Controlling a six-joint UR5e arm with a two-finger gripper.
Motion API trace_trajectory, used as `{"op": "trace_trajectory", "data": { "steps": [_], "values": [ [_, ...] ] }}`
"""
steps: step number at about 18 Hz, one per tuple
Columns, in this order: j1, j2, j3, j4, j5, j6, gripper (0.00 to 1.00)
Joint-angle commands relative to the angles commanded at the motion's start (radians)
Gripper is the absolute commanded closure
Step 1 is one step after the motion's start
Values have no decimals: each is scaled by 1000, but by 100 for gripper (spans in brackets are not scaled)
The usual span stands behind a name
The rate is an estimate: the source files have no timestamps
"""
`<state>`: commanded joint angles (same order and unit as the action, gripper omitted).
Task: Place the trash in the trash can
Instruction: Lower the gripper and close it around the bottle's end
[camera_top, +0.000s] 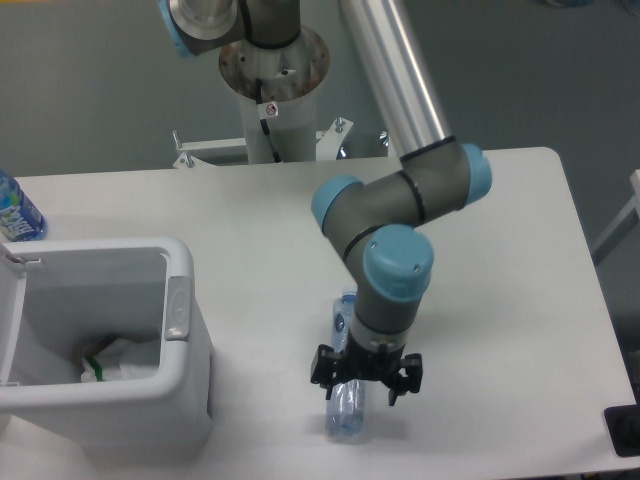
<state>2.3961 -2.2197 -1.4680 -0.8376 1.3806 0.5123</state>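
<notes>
A clear, crinkled plastic bottle (346, 408) lies on the white table (500, 260), the black two-finger gripper (365, 385) straddling it; the claw is open. White crumpled paper (125, 358) sits inside the boxy white trash can (180, 330) at left.

I see the trash can (100, 345) at the table's (500, 330) front left, with the paper wrapper (125, 362) lying inside it at the bottom. Well to its right, the crinkled bottle (347, 405) lies on the table near the front edge, lengthwise front to back. My gripper (366, 385) sits directly over its middle. An upright bottle (15, 210) stands at the far left edge, behind the can.
</notes>
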Motion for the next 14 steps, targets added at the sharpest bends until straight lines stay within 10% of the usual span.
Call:
{"op": "trace_trajectory", "data": {
  "steps": [14],
  "values": [
    [-32, -61, 8, 2, 49, 0, 0]
  ]
}}
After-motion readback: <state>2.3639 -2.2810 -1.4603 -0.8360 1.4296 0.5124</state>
